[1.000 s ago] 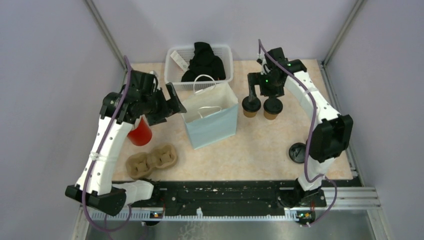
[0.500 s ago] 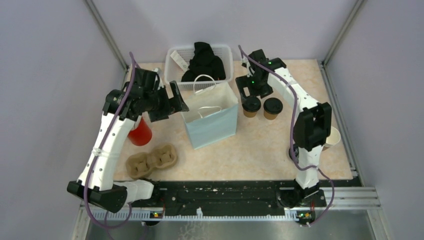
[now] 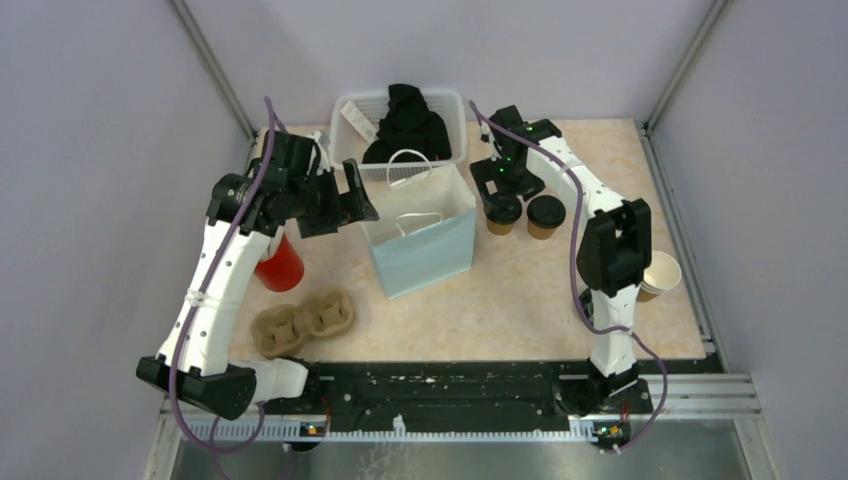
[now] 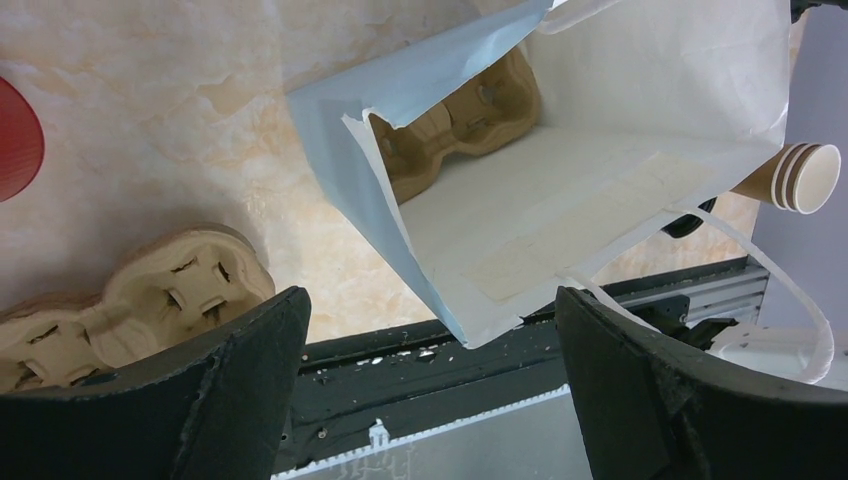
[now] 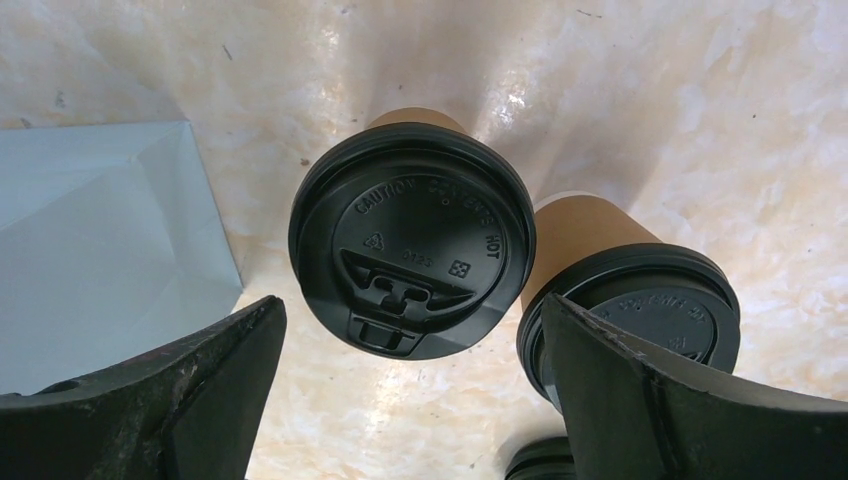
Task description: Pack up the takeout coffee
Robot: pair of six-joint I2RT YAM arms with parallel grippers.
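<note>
The coffee cup (image 5: 412, 250) stands on the table (image 5: 620, 90), between the bag (image 5: 100, 240) on its left and a second cup (image 5: 630, 300) on its right. The right end effector (image 5: 410, 315) hovers above it, spread wide and empty. The thin paper wall probably dents, so grip gently below the lid (image 5: 430, 215).

Below my left gripper (image 4: 430, 300) a pale blue paper bag with white handles (image 4: 620, 90) stands open, a moulded brown cardboard cup carrier (image 4: 455, 115) lying inside. A second brown carrier (image 4: 150, 290) lies outside it, near one finger (image 4: 230, 400), a red cup (image 4: 15, 135) beyond. Stacked brown paper cups (image 4: 790, 178) lie past the bag's other side.
</note>
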